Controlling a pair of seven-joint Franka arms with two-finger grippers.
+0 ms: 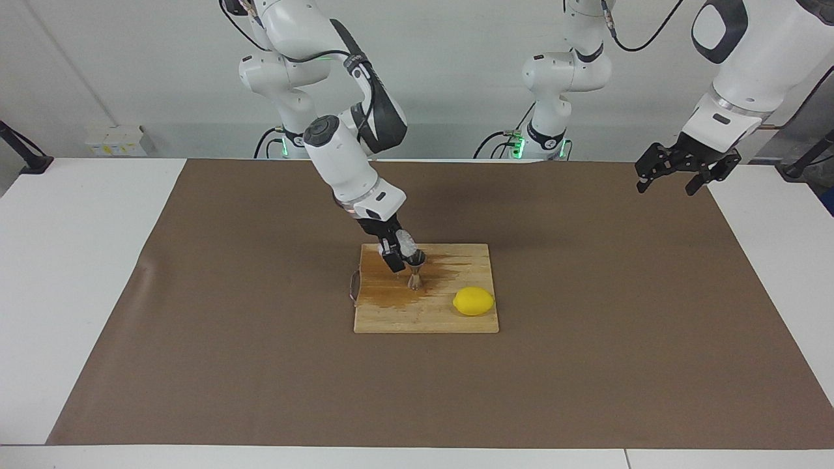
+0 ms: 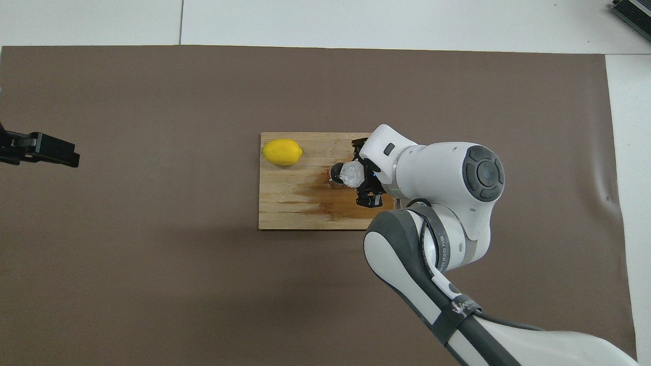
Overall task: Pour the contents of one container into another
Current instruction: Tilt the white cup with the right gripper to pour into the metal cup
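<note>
Presently | right tool [image 1: 399, 250] clamping clear cup [image 1: 406, 244], tilting it over steel jigger [image 1: 415, 271] on board [image 1: 427, 316] | left tool [image 1: 674, 172] waiting, fingers apart, over desk edge.

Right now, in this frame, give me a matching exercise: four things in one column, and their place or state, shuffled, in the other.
Things:
1. clear cup
2. jigger
3. lemon
4. left gripper

Places or states:
A. open, waiting above the mat at the left arm's end
B. upright on the stained cutting board
C. tilted over the jigger, held in the shut right gripper
D. lying on the board's corner

Pairs: 1-C, 2-B, 3-D, 4-A
</note>
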